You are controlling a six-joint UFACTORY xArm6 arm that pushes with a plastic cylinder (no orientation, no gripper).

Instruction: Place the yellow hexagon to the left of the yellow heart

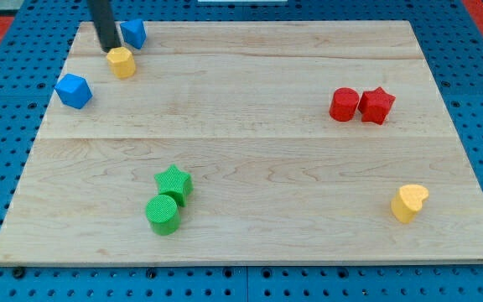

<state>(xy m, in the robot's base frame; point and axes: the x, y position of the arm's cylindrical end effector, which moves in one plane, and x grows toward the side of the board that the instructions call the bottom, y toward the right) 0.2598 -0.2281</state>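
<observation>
Blocks sit scattered across the wooden board [250, 151], so let's sweep from the view's left. First up, a blue block [74, 91] with many flat sides, alone near the left edge. Just to its right and higher, my tip [110, 49] is down on the board, right at the upper-left side of the yellow hexagon [122, 62], touching it or very nearly so. There are no jaws here to report, only a straight dark rod. A second blue block [133, 33] stands just above and right of the hexagon, near the top edge; its shape is hard to make out. Moving along, the green star [173, 183] sits in the lower middle, with the green cylinder [163, 214] touching it just below. Over on the right, a red cylinder [344, 104] and a red star [376, 105] stand side by side, touching. Finally, the yellow heart [409, 202] waits at the lower right, well apart from the hexagon, which remains far up in the top-left corner.
</observation>
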